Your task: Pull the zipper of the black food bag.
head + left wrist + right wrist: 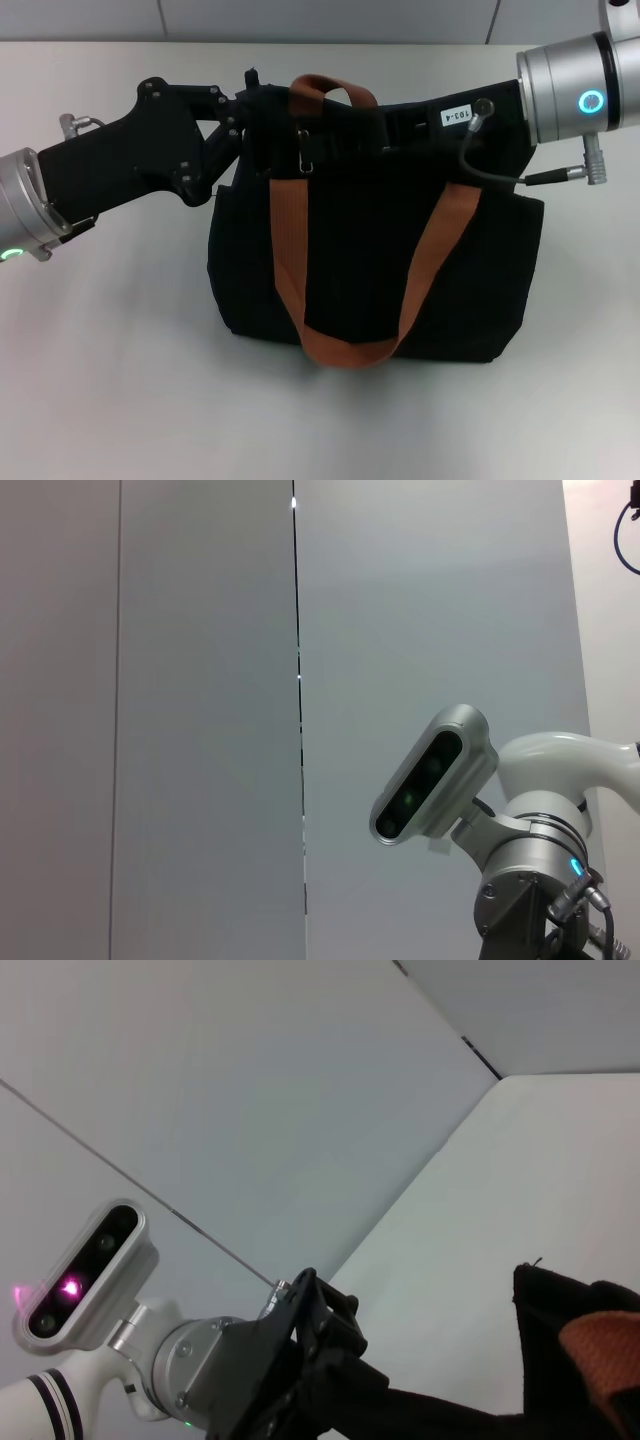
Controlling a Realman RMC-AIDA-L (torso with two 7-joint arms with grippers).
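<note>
White desk (100, 380) carries everything; black food bag (370, 270) stands upright at its middle, broad face toward the head camera, top seam running left–right.

Orange-brown straps: near strap (345, 345) hangs down the front face in a loop; far strap (330, 88) arches over the top seam.

Left pincer (250, 115) reaches in from the left, at the bag's upper left corner, gripping the fabric there. Black on black; it is clamped nearly shut.

Right pincer (400, 125) comes from the right, lying along the top edge, its end lost against the bag. State not readable.

Zipper (303, 150): small silver tab hanging just below the top seam, beside the near strap's left leg, between the two pincers. Right looks slightly nearer. Track axis runs left–right, so the pull would likely go along that line, one pincer bracing the bag.

Neither wrist view shows the tab.
</note>
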